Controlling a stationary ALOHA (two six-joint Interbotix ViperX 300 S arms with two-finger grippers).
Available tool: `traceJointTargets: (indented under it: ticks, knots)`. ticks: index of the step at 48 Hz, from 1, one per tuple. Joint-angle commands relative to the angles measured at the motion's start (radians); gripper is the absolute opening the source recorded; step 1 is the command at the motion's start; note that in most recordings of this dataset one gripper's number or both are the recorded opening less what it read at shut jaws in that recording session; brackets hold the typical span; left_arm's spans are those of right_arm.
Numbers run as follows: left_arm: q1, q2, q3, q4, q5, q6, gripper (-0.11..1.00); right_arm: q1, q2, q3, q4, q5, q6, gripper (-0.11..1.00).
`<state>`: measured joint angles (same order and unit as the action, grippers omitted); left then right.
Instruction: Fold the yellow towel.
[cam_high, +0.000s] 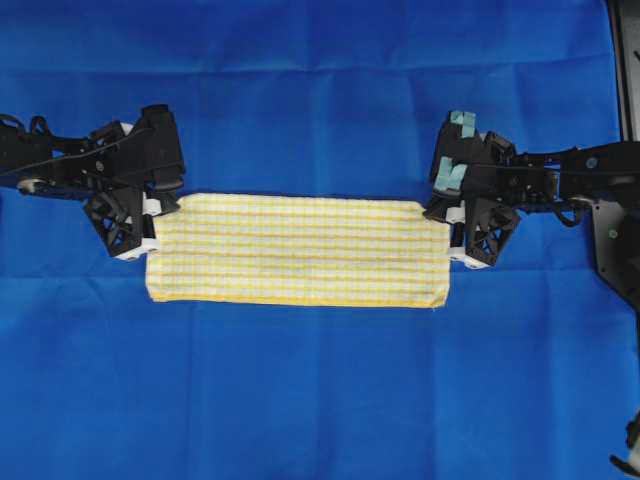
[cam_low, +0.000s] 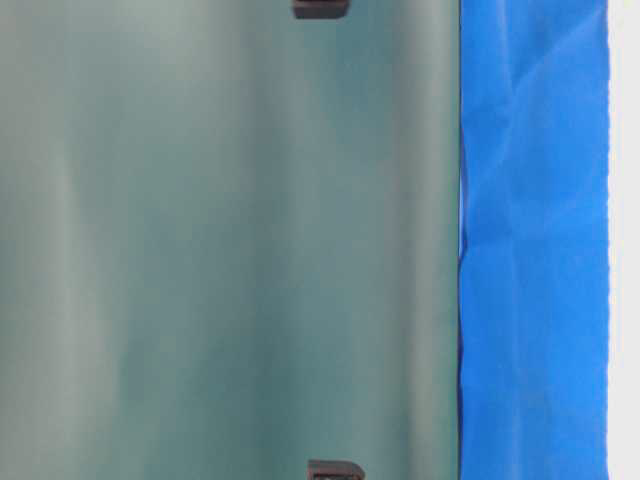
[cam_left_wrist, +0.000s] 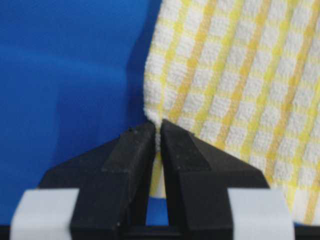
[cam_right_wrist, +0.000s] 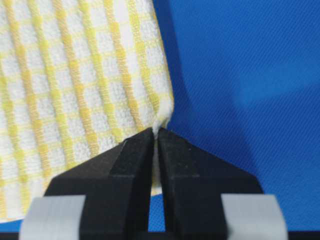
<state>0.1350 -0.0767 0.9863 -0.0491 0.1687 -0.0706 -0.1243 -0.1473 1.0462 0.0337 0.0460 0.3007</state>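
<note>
- My left end effector (cam_left_wrist: 156, 137) pinches the yellow towel (cam_high: 300, 250) at its left edge.
- My right end effector (cam_right_wrist: 156, 137) pinches its right edge.
- Blue tablecloth (cam_high: 320, 390) lies beneath; no writing readable.

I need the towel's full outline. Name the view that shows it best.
Overhead exterior: the whole yellow towel lies flat, all edges visible. Each wrist view shows only one corner pinched between shut jaws. The table-level view shows none of it.

Blue tablecloth (cam_high: 320, 400) covers the counter; the yellow towel (cam_high: 300, 250) lies flat on it, centre frame.
</note>
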Motion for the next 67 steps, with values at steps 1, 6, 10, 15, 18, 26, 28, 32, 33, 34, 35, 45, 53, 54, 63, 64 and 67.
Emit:
traceJointTargets:
  ticks: [1,6,10,15,18,26,28,32,33,34,35,45,53,54,63,64,67]
  knots:
    - [0.0,-0.035,-0.023,0.006,0.031,0.003,0.02,-0.003,-0.048,-0.009,-0.002,0.011,0.0,0.02]
    - [0.0,-0.081,-0.041,0.006,0.072,0.002,0.02,-0.009,-0.097,-0.017,-0.003,0.052,0.0,0.02]
    - [0.0,-0.126,-0.055,0.006,0.103,0.0,0.02,-0.018,-0.155,-0.028,-0.009,0.101,-0.002,0.02]
    - [0.0,-0.198,-0.067,0.006,0.149,0.0,0.02,-0.023,-0.232,-0.043,-0.028,0.158,0.0,0.02]
    - [-0.002,-0.239,-0.069,0.006,0.166,-0.002,0.02,-0.023,-0.276,-0.051,-0.04,0.187,0.0,0.02]
    - [0.0,-0.337,-0.064,0.006,0.184,-0.005,0.02,-0.023,-0.377,-0.067,-0.069,0.25,0.0,0.02]
    - [-0.002,-0.357,-0.064,0.006,0.184,-0.005,0.02,-0.023,-0.393,-0.069,-0.075,0.258,0.002,0.02]
    - [-0.002,-0.38,-0.063,0.006,0.183,-0.006,0.02,-0.023,-0.413,-0.067,-0.083,0.261,0.002,0.02]
    - [0.0,-0.383,-0.061,0.006,0.184,-0.009,0.02,-0.023,-0.414,-0.067,-0.083,0.261,0.002,0.02]
    - [0.0,-0.387,-0.063,0.006,0.184,-0.009,0.02,-0.023,-0.414,-0.067,-0.084,0.259,0.002,0.02]
    - [0.0,-0.388,-0.063,0.006,0.184,-0.009,0.02,-0.023,-0.414,-0.067,-0.084,0.259,0.002,0.02]
    - [0.0,-0.383,-0.066,0.003,0.176,-0.015,0.02,-0.023,-0.405,-0.071,-0.086,0.242,0.003,0.02]
    - [-0.02,-0.387,-0.061,-0.002,0.141,-0.051,0.02,-0.057,-0.399,-0.074,-0.086,0.207,0.005,0.02]
    - [-0.028,-0.387,-0.06,-0.002,0.133,-0.06,0.02,-0.069,-0.396,-0.074,-0.084,0.196,0.005,0.02]
    - [-0.12,-0.379,-0.063,-0.002,0.035,-0.129,0.02,-0.183,-0.342,-0.103,-0.097,0.126,0.003,0.02]
    - [-0.13,-0.376,-0.064,-0.002,0.023,-0.132,0.02,-0.195,-0.333,-0.107,-0.101,0.12,0.003,0.02]
    - [-0.164,-0.37,-0.067,-0.002,-0.014,-0.138,0.02,-0.233,-0.307,-0.123,-0.107,0.107,0.003,0.02]
